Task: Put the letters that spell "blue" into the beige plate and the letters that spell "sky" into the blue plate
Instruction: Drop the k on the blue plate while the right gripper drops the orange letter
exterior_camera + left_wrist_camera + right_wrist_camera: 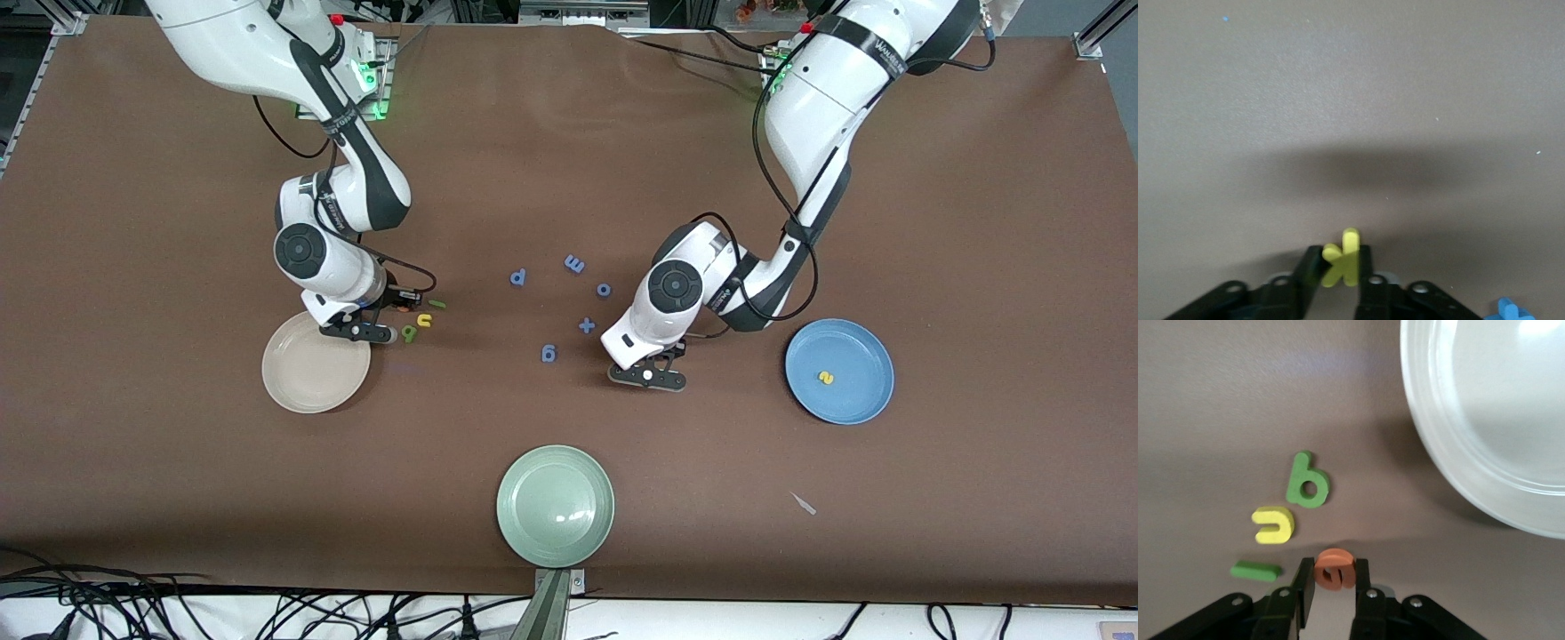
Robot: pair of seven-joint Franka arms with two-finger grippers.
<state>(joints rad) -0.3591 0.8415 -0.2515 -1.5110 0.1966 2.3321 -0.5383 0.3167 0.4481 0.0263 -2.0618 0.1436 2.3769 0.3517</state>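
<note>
My right gripper (1333, 577) is shut on the orange e (1335, 569), low over the table beside the beige plate (1485, 420). The olive-green b (1308, 482), the yellow u (1274, 524) and the light-green l (1255, 571) lie close by. From the front, the right gripper (398, 311) and e (403, 308) sit just past the beige plate's (302, 378) rim. My left gripper (1338, 259) is closing on the yellow k (1341, 260), low at the table. The left gripper (647, 376) is between the blue letters and the blue plate (853, 347). A yellow s (826, 378) lies in that plate.
Blue letters p (518, 277), m (574, 263), o (604, 290), a plus sign (586, 325) and g (548, 354) lie mid-table. The plus sign (1511, 312) lies close to my left gripper. A pale green plate (556, 505) sits near the table's front edge.
</note>
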